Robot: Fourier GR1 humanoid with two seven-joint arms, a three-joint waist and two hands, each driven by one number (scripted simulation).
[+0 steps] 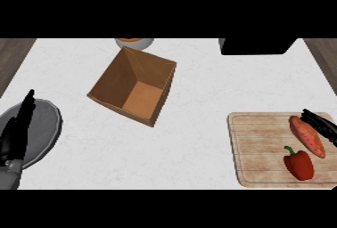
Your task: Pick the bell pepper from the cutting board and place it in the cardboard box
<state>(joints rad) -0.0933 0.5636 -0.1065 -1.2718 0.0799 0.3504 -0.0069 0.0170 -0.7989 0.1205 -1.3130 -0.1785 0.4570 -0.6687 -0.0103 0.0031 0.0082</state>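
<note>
Head view: A red bell pepper [299, 164] lies untouched on a wooden cutting board [260, 147] at the worktop's [191, 147] right edge, toward the near right corner, its green stem pointing toward the far left. Just beside it, nearer the board's far right corner, lies a long orange-red sweet potato [307, 136]. The right robot hand [322, 127] enters from the right edge with its dark fingers straight and released, resting against the sweet potato's far side and holding nothing; it stands apart from the pepper.

The cardboard box [135, 84] sits open near the far edge, left of the worktop's middle, turned at an angle to the edges. What shows of its inside is bare cardboard, and nothing can be seen in it. Well apart from the board, it lies across a wide stretch of white worktop.

At the left edge, the left robot hand [16, 129] rests open, fingers straight and pointing away, over a grey plate [46, 129] that appears to carry nothing else. At the far edge, behind the box, part of a pale bowl [135, 42] with something orange inside shows; a dark object [256, 46] stands at the far right.

By this evidence the task is at its start: the pepper is not yet grasped, and the lift, the carry across to the box and the release all appear to remain.
</note>
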